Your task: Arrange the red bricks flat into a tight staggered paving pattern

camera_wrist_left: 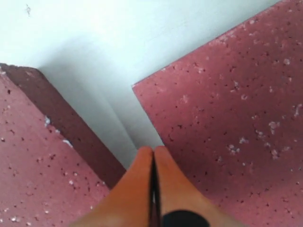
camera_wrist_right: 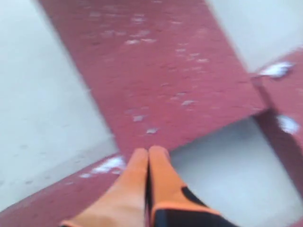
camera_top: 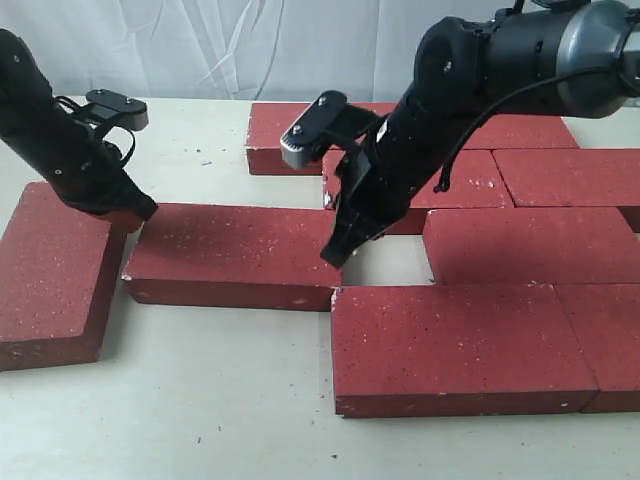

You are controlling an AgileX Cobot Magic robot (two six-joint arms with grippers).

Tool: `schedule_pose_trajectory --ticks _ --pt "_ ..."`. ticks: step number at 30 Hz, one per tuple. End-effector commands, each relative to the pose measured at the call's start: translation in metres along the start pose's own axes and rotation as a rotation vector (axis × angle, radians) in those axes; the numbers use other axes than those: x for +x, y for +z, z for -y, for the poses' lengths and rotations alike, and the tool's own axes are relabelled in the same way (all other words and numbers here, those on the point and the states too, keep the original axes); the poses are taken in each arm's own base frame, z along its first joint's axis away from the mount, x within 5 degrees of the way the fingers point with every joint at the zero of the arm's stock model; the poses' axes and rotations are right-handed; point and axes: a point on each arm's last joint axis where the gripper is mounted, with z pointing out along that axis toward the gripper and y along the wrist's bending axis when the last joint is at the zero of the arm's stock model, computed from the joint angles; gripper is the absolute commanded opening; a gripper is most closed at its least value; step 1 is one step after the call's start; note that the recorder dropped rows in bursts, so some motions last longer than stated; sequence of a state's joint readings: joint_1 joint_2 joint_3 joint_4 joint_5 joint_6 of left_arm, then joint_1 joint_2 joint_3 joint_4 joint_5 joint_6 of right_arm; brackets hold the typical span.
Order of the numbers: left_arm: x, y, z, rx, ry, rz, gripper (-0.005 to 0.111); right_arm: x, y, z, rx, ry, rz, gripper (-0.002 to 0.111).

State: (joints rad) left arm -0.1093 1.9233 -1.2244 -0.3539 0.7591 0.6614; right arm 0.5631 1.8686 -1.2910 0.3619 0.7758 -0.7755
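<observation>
Several red bricks lie flat on the pale table. One loose brick sits at the left, and a middle brick lies beside it with a narrow gap between them. My left gripper is shut and empty, its tip low at that gap, between the left brick and the middle brick. My right gripper is shut and empty too, its tip at the middle brick's right end, above the open pocket to the left of a mid-row brick.
A front brick and its right neighbour form the near row. Behind lie back-row bricks and a far brick. A white curtain hangs behind the table.
</observation>
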Motion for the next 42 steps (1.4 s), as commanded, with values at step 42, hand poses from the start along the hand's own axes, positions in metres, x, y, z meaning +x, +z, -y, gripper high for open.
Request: schedule_pose_trajectory --ticks 42 --pt "0.0 0.027 -0.002 0.054 -0.058 0.004 0.0 -0.022 0.052 -0.025 0.052 -0.177 -0.154 -0.001"
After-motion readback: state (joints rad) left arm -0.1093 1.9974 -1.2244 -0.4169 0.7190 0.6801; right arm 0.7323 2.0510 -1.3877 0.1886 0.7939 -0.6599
